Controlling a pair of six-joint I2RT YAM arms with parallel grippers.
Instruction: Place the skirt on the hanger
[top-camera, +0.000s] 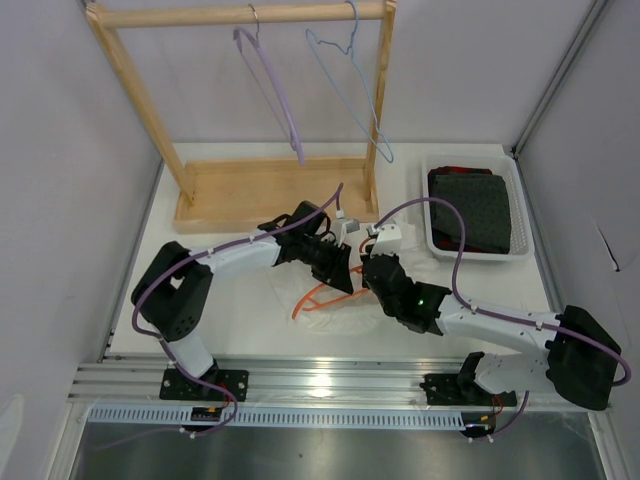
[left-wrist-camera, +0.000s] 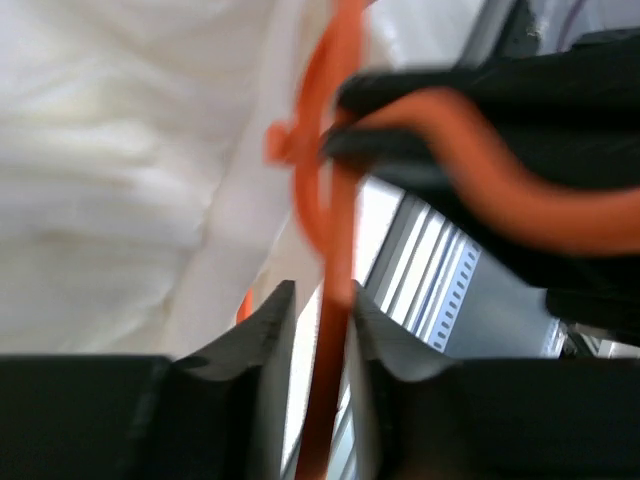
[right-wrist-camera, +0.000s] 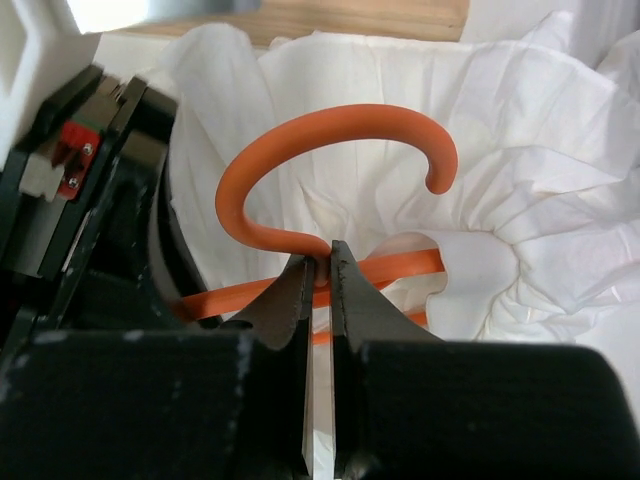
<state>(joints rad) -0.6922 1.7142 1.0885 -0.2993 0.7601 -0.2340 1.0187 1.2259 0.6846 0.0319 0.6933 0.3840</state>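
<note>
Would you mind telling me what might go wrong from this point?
The right gripper pinches the hanger only at its thin neck, so it might twist or slip.
The left gripper straddles a hanger arm with slack showing; that arm could slide out.
Both grippers work close together over the skirt and might collide or snag it.

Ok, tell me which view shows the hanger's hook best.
Right wrist. The hanger hook arches whole and sharp over the skirt, just above the right gripper jaws. Left wrist shows only blurred orange stretches, one between the left gripper jaws; the top view catches thin orange bits, with the hook partly hidden.
</note>
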